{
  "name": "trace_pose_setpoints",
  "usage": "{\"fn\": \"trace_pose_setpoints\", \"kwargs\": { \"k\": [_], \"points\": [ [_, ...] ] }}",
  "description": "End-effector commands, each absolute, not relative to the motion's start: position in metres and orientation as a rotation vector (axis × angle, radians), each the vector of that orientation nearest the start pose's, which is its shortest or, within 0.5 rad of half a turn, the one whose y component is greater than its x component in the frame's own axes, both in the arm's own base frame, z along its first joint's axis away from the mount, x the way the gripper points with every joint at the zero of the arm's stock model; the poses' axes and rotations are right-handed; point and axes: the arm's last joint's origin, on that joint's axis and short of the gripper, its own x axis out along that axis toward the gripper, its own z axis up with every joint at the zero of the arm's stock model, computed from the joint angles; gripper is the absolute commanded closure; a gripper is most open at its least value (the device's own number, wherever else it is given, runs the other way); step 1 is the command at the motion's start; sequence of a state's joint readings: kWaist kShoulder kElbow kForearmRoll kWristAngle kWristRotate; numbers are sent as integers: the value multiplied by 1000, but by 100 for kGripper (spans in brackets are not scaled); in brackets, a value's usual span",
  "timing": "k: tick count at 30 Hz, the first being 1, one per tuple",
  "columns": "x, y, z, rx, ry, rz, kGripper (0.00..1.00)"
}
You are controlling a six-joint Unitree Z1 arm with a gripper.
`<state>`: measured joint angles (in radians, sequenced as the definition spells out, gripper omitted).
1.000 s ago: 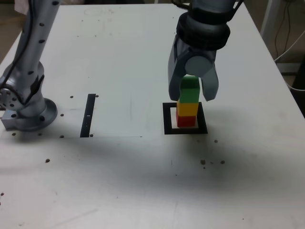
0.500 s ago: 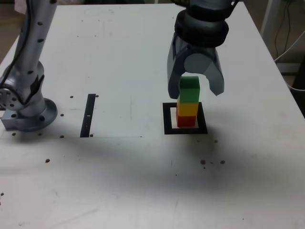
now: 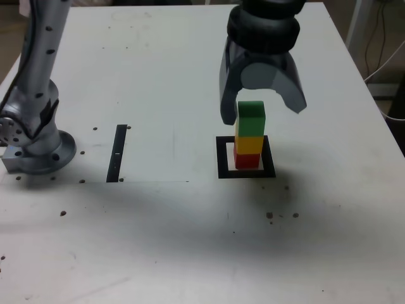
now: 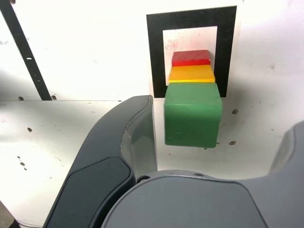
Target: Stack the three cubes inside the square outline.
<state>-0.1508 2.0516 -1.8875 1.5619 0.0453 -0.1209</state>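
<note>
A stack of three cubes stands inside the black square outline [image 3: 246, 173]: red cube [image 3: 247, 160] at the base, yellow cube [image 3: 249, 144] on it, green cube [image 3: 251, 118] on top. My gripper [image 3: 262, 113] hangs just above and around the green cube, jaws spread wide on either side and apart from it. In the wrist view the green cube [image 4: 192, 114] sits free between the fingers [image 4: 137, 137], with the yellow cube [image 4: 191, 73], the red cube [image 4: 191, 57] and the square outline [image 4: 156, 52] beneath.
A thin black strip [image 3: 118, 152] lies on the white table at the exterior view's left. The arm's grey base [image 3: 35, 149] stands at the table's left edge. Small dark specks dot the tabletop [image 3: 190, 240].
The jaws have spread apart and let go of the green cube, which stays on the stack. The gripper has risen a little.
</note>
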Motion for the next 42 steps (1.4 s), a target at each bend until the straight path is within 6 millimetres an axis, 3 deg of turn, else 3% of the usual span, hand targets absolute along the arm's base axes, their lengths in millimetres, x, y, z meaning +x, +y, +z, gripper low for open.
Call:
{"fn": "trace_pose_setpoints", "kwargs": {
  "k": [1,6,10,16,23,28,35,42],
  "points": [
    [354,-51,326,82,1706,32,1],
    [331,-50,341,102,1683,30,1],
    [290,-42,349,144,1693,37,1],
    [231,-31,339,174,1722,40,1],
    [182,-23,320,174,1721,38,1],
    [170,-21,299,187,1758,50,1],
    [168,-17,263,183,1782,78,1],
    [167,-17,247,149,1832,84,1]
  ]
}}
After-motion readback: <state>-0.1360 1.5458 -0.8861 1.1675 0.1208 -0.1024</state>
